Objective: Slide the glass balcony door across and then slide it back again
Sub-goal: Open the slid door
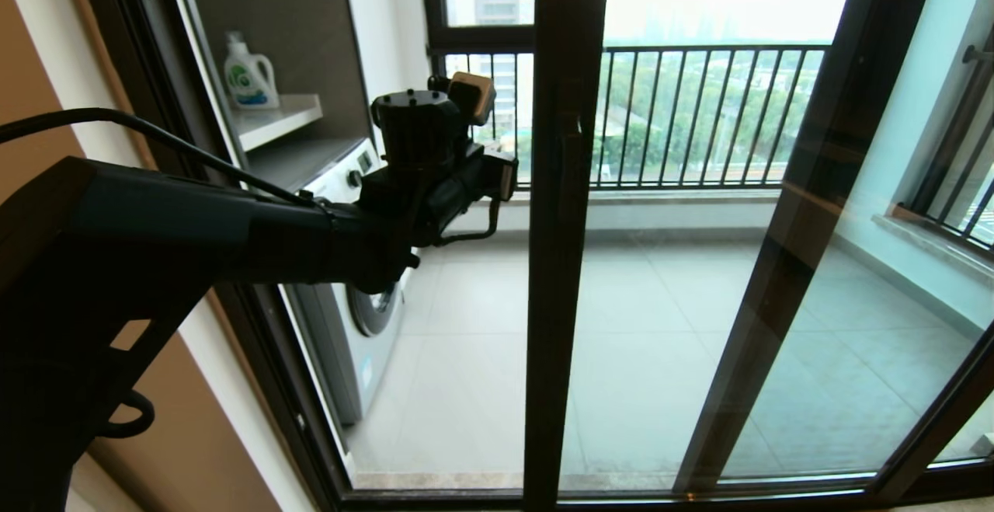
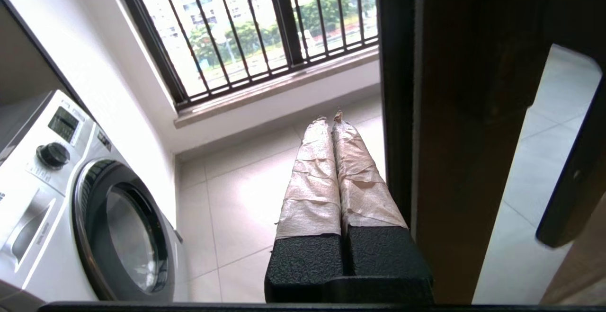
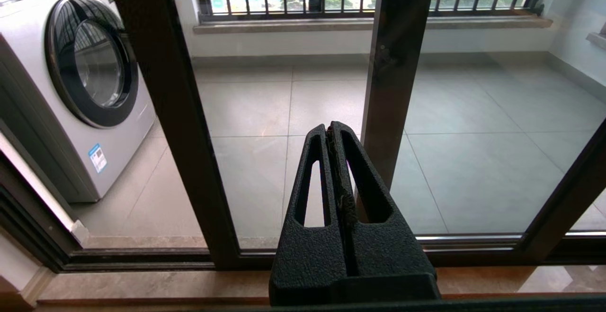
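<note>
The glass balcony door (image 1: 660, 325) stands partly open, with a gap between its dark upright (image 1: 567, 186) and the left frame. My left gripper (image 1: 503, 174) reaches into that gap at about handle height. It is shut with nothing in it. In the left wrist view its taped fingers (image 2: 312, 184) lie right beside the upright's edge (image 2: 450, 137); I cannot tell if they touch. The slim handle (image 2: 573, 160) is on the far side of that upright. My right gripper (image 3: 331, 129) hangs low in front of the glass, shut and empty, and is out of the head view.
A white washing machine (image 1: 365, 318) stands on the balcony left of the gap, with a detergent bottle (image 1: 250, 73) on the shelf above. A second framed panel's upright (image 1: 808, 209) is further right. The barred window (image 1: 699, 116) is behind. The sill track (image 3: 142, 257) runs along the floor.
</note>
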Tool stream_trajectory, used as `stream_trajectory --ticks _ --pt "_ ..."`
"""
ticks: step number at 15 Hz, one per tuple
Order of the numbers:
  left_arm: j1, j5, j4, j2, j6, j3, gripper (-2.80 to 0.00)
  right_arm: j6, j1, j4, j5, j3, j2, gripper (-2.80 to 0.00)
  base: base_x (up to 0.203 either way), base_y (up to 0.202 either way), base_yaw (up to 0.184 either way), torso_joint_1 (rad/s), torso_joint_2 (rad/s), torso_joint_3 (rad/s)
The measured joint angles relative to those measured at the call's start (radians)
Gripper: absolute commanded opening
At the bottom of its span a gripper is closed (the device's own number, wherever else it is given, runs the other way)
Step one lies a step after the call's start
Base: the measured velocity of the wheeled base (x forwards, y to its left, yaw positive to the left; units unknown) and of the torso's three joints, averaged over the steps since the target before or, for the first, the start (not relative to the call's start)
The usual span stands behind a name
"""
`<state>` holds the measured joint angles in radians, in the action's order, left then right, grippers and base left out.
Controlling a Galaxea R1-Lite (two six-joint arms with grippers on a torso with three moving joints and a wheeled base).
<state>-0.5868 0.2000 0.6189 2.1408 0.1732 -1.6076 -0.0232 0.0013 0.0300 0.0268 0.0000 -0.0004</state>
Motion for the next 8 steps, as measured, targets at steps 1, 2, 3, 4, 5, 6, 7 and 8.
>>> stream_trajectory --ticks 1,2,3,4,5,6,7,8 --pt "0.003 0.003 0.000 -0.011 -0.002 0.023 -2.80 -0.001 0.000 0.000 0.000 0.000 0.000 -2.80 0.000 0.000 0.000 0.000 0.00 0.000" --pt "0.010 0.004 0.000 -0.029 -0.003 0.055 -2.80 0.000 0.000 0.000 0.000 0.000 0.000 -2.80 0.000 0.000 0.000 0.000 0.00 0.000" --pt "0.018 0.005 0.002 -0.054 -0.007 0.095 -2.80 0.000 0.000 0.000 0.000 0.000 0.000 -2.80 0.000 0.000 0.000 0.000 0.00 0.000" --pt "0.028 0.004 0.004 -0.084 -0.013 0.139 -2.80 0.001 0.000 0.000 0.000 0.000 0.000 -2.80 0.000 0.000 0.000 0.000 0.00 0.000" --pt "0.041 0.003 0.007 -0.124 -0.024 0.192 -2.80 0.000 0.000 0.000 0.000 0.000 0.000 -2.80 0.000 0.000 0.000 0.000 0.00 0.000" --pt "0.055 0.000 0.009 -0.166 -0.035 0.245 -2.80 0.000 0.000 0.000 0.000 0.000 0.000 -2.80 0.000 0.000 0.000 0.000 0.00 0.000" --pt "0.070 -0.007 0.009 -0.215 -0.048 0.302 -2.80 0.001 0.000 0.000 0.000 0.000 0.000 -2.80 0.000 0.000 0.000 0.000 0.00 0.000" --pt "0.086 -0.018 0.009 -0.280 -0.067 0.368 -2.80 0.000 0.000 0.000 0.000 0.000 0.000 -2.80 0.000 0.000 0.000 0.000 0.00 0.000"
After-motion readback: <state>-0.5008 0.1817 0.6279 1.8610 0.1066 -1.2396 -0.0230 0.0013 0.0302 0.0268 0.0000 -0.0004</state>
